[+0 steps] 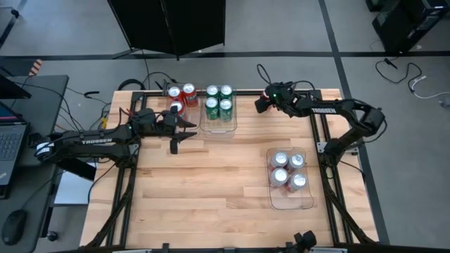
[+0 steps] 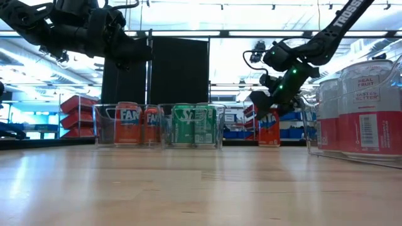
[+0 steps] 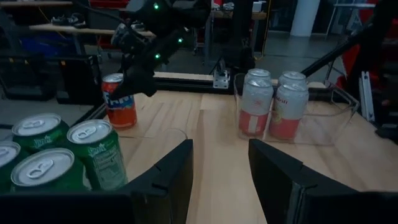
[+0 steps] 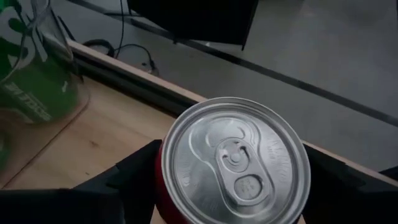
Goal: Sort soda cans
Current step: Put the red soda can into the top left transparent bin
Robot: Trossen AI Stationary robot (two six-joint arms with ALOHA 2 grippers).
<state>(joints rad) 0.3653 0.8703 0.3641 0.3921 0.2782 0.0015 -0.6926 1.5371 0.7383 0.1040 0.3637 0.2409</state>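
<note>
A red soda can [image 4: 233, 162] stands on its base at the table's far edge, between the green and silver-white trays; the low view shows the red can [image 2: 269, 129] and so does the left wrist view [image 3: 118, 99]. My right gripper [image 4: 233, 168] straddles its top and hides it from above [image 1: 264, 100]. Three red cans [image 1: 179, 97] stand in the far-left tray, several green cans [image 1: 219, 102] in the middle tray, and several silver-white cans [image 1: 289, 171] in the right tray. My left gripper [image 1: 181, 133] hovers open just near of the red tray, touching nothing. My right gripper has the red can by its upper wall [image 4: 163, 186], just below the rim, with one finger [image 4: 134, 171] on each of two opposite sides. The fingers come from above, slanting down. The can stands upright with its base [image 2: 269, 144] on the table.
Three clear plastic trays sit on the wooden table: the red tray [image 1: 169, 112] and the green tray [image 1: 218, 128] at the far edge, and the silver-white tray [image 1: 292, 202] toward the right. The table's middle and near left [image 1: 204, 190] are bare wood. Cables lie behind the far edge.
</note>
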